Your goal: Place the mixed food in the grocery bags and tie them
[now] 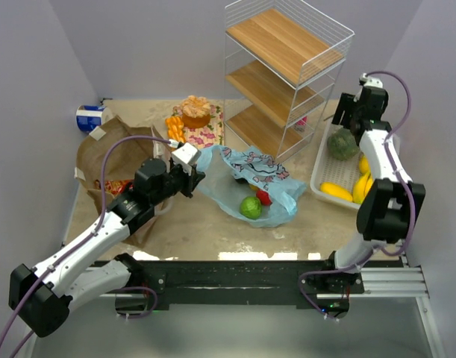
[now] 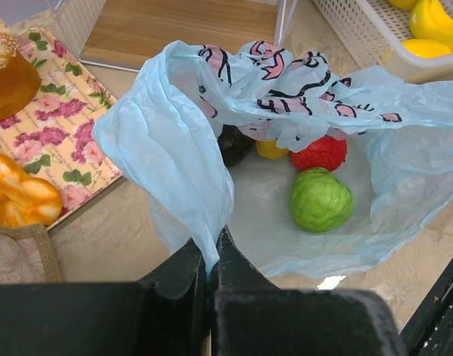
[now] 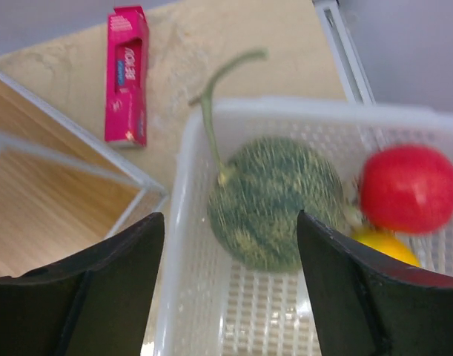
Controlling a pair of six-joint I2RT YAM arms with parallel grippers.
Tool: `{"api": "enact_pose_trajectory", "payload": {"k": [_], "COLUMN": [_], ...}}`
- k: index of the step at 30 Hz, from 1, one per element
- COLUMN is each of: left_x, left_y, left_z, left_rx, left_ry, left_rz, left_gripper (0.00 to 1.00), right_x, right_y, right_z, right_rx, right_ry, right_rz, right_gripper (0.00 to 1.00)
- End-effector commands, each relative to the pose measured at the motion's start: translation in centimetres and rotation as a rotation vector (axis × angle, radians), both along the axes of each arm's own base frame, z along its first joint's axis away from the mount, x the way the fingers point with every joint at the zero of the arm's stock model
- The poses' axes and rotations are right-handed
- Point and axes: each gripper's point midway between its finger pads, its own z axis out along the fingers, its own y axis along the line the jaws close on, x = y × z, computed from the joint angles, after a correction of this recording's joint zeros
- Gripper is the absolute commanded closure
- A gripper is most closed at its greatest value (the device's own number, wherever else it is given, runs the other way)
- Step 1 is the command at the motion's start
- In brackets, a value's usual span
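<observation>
Left gripper [image 2: 213, 248] pinched tight on rim of thin light-blue plastic bag [image 2: 174, 148], lower centre; green knobbly fruit [image 2: 320, 199] and red fruit [image 2: 319, 153] inside, dark item [image 2: 233, 142] half hidden under fold. Right gripper [image 3: 230, 245] spread wide over blurred striped green melon [image 3: 274, 200] in white slatted basket [image 3: 183, 222]

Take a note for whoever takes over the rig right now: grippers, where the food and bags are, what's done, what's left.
Left gripper: shut on the blue bag's rim, holding it open.
Right gripper: open, over the melon in the white basket.
Done: green fruit, red fruit, yellow piece and dark piece in the blue bag.
Left: melon and yellow fruit in the basket, can at the far left corner; then tie the blue bag and the paper bag.
</observation>
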Motion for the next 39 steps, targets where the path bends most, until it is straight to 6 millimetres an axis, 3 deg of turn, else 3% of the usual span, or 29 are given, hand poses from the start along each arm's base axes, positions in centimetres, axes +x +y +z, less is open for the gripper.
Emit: {"api": "enact_pose_trajectory", "payload": {"k": [1, 2, 5, 9, 22, 26, 31, 34, 39], "left_x": [0.6, 0.6, 0.7, 0.8, 1.1, 1.1, 1.2, 1.2, 1.2], "left_y": [0.1, 0.1, 0.1, 0.0, 0.0, -0.1, 0.0, 0.0, 0.0], "left_z": [1.0, 1.0, 0.8, 0.5, -0.3, -0.4, -0.4, -0.5, -0.5], "left_rx": [-0.004, -0.005, 0.003, 0.01, 0.025, 0.027, 0.031, 0.033, 0.037], "left_ry": [-0.039, -0.038, -0.035, -0.027, -0.01, -0.005, -0.007, -0.004, -0.005], "left_rz": [0.008, 0.01, 0.01, 0.008, 0.012, 0.014, 0.017, 0.017, 0.016], "left_gripper": [1.0, 1.0, 1.0, 1.0, 1.0, 1.0, 1.0, 1.0, 1.0], "right_x": [4.9, 5.6, 6.9, 8.1, 8.7, 8.7, 8.5, 8.5, 8.0], "right_y": [0.3, 0.3, 0.4, 0.0, -0.6, -0.4, -0.2, -0.1, -0.3], "right_z": [2.2, 0.1, -0.3, -2.1, -6.9, -7.5, -7.9, -7.7, -5.2], "right_rx": [-0.025, -0.01, -0.009, 0.005, 0.022, 0.05, 0.092, 0.103, 0.091], "right_ry": [-0.049, 0.001, -0.02, 0.001, 0.092, 0.094, 0.084, 0.073, 0.024], "right_rz": [0.122, 0.132, 0.148, 0.14, 0.115, 0.119, 0.12, 0.123, 0.117], "right_gripper": [0.32, 0.33, 0.36, 0.38, 0.52, 0.76, 0.78, 0.87, 0.97]}}
